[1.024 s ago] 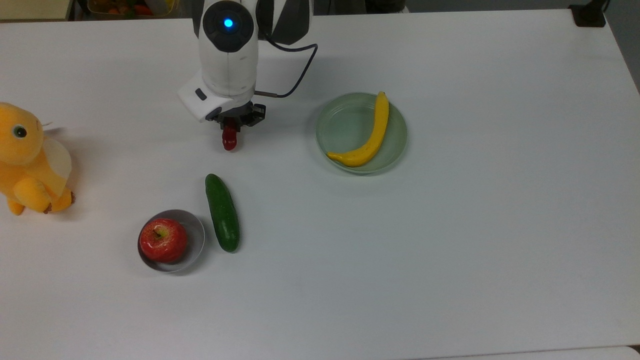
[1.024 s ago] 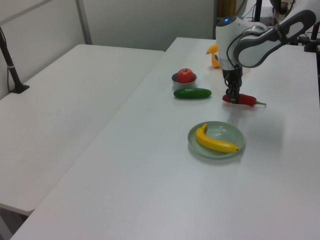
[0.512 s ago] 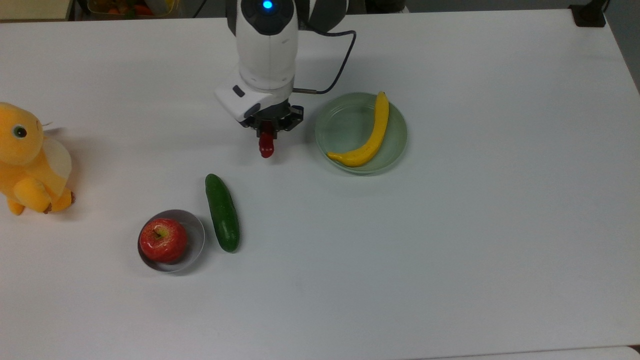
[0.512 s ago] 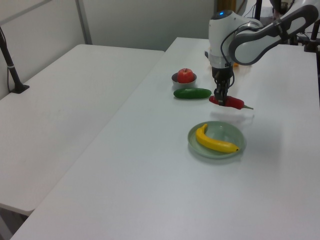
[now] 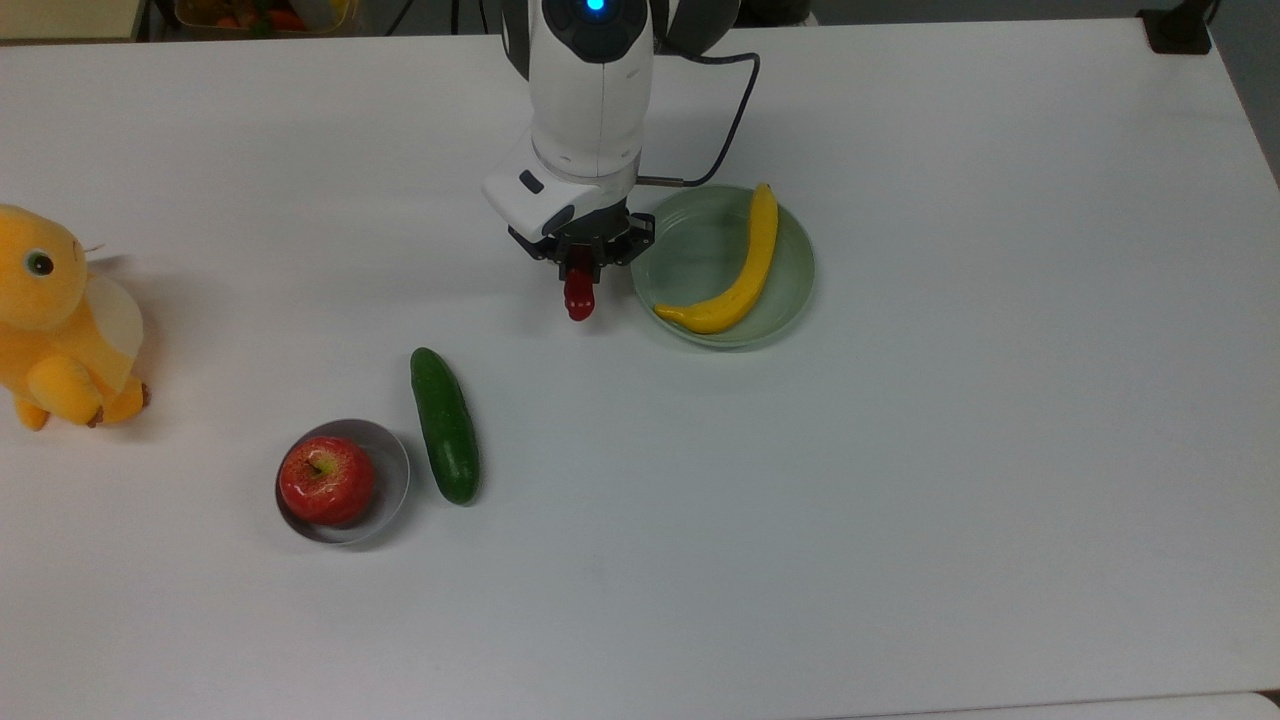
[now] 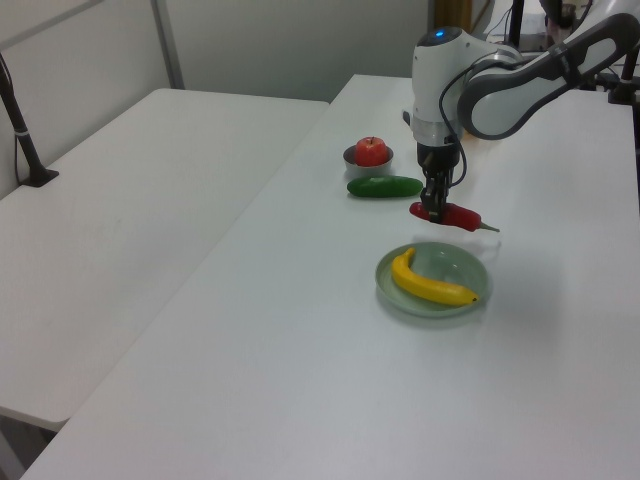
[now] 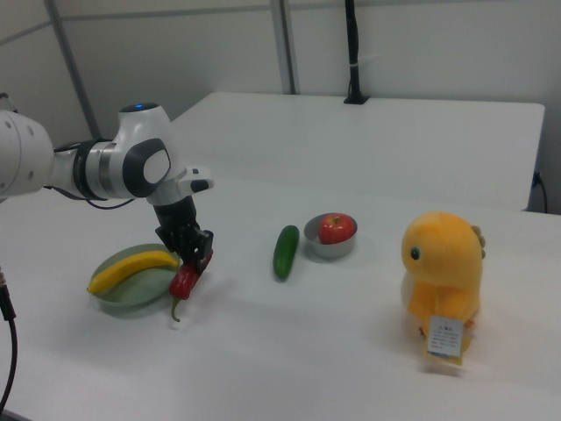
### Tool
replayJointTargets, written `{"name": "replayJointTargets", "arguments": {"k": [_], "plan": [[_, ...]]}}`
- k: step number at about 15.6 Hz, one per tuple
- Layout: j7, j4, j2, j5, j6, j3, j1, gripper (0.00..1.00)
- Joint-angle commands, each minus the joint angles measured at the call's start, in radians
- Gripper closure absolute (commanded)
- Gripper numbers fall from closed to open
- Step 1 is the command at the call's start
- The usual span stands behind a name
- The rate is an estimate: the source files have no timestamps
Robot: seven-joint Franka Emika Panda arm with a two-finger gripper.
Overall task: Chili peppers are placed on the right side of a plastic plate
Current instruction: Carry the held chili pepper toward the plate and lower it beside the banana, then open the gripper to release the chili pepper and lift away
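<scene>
Hand: the hand [image 5: 582,262] [image 6: 436,207] [image 7: 195,254] points down from the white arm, its two dark fingers clamped on the pepper.
Pepper: the pepper [image 5: 579,296] [image 6: 447,215] [image 7: 183,282] hangs in the grip, lifted clear of the table [image 5: 900,500]; in the left view it lies roughly level, red body under the fingers and the stem end sticking out to the left view's right.
Pepper and plate: in the top view the pepper is just beside the plate's rim on the top view's left; in the right view it hangs at the plate's edge on the right view's right, stem drooping (whether it overlaps the rim I cannot tell).
Plate: the plate [image 5: 690,250] [image 6: 450,265] [image 7: 118,294] is round, shallow, pale green and translucent.
Banana: a smooth, curved yellow banana [image 5: 740,270] [image 6: 432,283] [image 7: 131,269] lies in the plate.
Cucumber: the cucumber [image 5: 444,425] [image 6: 385,186] [image 7: 286,251] is dark green, glossy, blunt-ended, flat on the table.
Bowl: a small grey bowl [image 5: 393,470] [image 6: 352,157] [image 7: 324,248], just beside the cucumber, holds a shiny red apple [image 5: 327,480] [image 6: 372,151] [image 7: 336,228].
Toy: a fuzzy yellow plush toy [image 5: 55,320] [image 7: 441,281] stands well apart from the rest, a paper tag on its front.
</scene>
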Motion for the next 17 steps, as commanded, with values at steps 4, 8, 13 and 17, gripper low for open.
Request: {"name": "replayJointTargets", "arguments": {"k": [4, 8, 13, 17], "plan": [[0.036, -0.022, 0.001, 0.012, 0.051, 0.0, 0.011, 0.29], [0.027, -0.028, 0.001, 0.011, 0.049, 0.0, 0.018, 0.0], [0.03, -0.019, -0.025, 0.009, 0.037, 0.0, 0.018, 0.0], [0.03, 0.0, -0.094, 0.011, -0.008, -0.001, 0.015, 0.0]]}}
